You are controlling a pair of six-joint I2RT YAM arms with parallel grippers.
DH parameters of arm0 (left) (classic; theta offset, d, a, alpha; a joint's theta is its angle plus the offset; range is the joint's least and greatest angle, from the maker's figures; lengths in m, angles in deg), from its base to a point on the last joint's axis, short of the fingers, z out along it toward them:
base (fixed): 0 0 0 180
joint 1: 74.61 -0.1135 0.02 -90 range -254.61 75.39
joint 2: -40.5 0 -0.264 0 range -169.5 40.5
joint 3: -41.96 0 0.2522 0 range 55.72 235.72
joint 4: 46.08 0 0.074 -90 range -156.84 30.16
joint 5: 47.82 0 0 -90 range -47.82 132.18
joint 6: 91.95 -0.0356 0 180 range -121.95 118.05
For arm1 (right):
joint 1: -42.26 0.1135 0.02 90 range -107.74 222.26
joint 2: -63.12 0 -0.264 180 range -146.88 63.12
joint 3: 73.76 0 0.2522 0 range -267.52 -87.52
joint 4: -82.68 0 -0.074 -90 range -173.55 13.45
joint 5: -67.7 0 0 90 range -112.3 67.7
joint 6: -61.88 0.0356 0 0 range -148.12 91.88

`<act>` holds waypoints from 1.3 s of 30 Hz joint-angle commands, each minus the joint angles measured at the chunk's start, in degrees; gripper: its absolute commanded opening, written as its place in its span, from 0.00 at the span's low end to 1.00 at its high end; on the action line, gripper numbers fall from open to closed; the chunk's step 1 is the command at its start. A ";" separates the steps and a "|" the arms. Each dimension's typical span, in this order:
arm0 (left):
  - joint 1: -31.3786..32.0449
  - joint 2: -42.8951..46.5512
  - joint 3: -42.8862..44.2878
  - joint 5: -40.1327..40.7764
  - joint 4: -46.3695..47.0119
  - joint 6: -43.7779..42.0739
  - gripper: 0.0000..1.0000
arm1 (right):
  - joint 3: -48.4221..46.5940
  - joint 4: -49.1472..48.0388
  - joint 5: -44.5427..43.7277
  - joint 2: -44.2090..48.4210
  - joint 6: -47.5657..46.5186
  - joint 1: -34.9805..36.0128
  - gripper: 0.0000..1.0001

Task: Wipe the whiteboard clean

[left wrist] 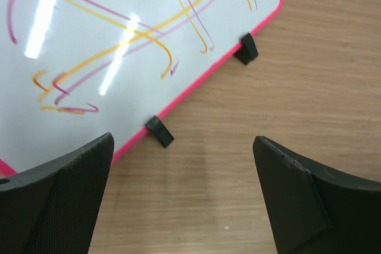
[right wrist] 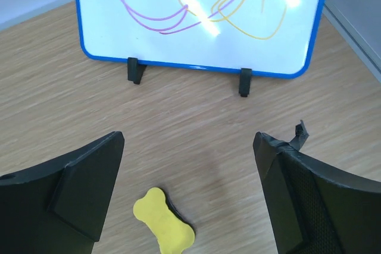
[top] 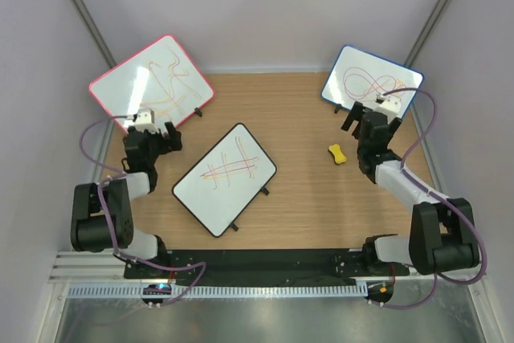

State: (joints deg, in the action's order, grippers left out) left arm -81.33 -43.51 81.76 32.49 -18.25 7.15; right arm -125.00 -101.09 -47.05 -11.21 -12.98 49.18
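Observed blue-framed whiteboard (right wrist: 202, 22) propped at 1 o'clock on the table (top: 305, 190), at 12 o'clock from the nearer right gripper (right wrist: 188, 147), long axis crosswise to its wide-open, empty jaws; noted yellow bone-shaped eraser (right wrist: 164, 228) at 6 o'clock, left gripper (left wrist: 183, 147) likewise spread, empty, well apart

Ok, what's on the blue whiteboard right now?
The whiteboard carries looping purple and orange marker lines, unerased. Bright glare washes out parts of them. The yellow eraser lies in front, not on it.
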 commanded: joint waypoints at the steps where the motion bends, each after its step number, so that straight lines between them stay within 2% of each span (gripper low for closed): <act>1: -5.21 2.36 5.68 -9.09 -10.55 3.19 1.00 | -2.86 11.91 -6.35 2.60 8.06 -0.15 0.97; 3: -6.72 3.06 6.91 -14.79 -12.65 4.26 1.00 | -3.83 13.67 -10.20 2.69 10.78 -0.24 0.94; 5: -7.25 3.85 8.75 -17.10 -16.77 3.21 1.00 | -5.94 15.68 -13.20 1.56 11.75 -0.32 0.90; 7: -7.25 4.55 13.40 -23.59 -26.84 -0.30 1.00 | -9.35 17.09 -15.59 -1.69 12.81 -1.37 0.82; 9: -7.17 4.73 18.57 -30.26 -34.08 -3.55 1.00 | -11.65 19.03 -14.54 -4.59 13.42 -2.78 0.75; 10: -7.25 4.82 20.00 -32.04 -39.94 -4.35 1.00 | -14.01 19.21 -13.49 -7.47 13.43 -4.53 0.69; 17: -6.99 6.66 31.43 -32.24 -60.09 -12.52 1.00 | -26.32 23.24 -8.56 -22.50 12.02 -9.64 0.65; 21: -6.11 6.22 35.83 -30.21 -66.44 -15.78 1.00 | -32.74 25.36 -7.94 -29.10 11.06 -10.61 0.61; 27: -5.67 6.66 36.80 -30.12 -68.13 -16.66 1.00 | -37.41 26.77 -4.52 -34.83 10.79 -10.78 0.50; 33: -5.15 6.23 37.06 -30.03 -68.21 -16.31 1.00 | -34.25 24.75 -3.20 -34.31 10.88 -10.78 0.46; 39: -4.27 6.22 36.89 -30.21 -68.21 -16.66 1.00 | -35.12 25.01 -3.73 -36.85 9.56 -10.96 0.41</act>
State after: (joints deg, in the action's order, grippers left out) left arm -86.14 -38.48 117.22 3.11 -85.49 -8.65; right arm -159.62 -75.06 -51.07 -47.05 -2.45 38.38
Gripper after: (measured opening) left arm 0.996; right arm 0.417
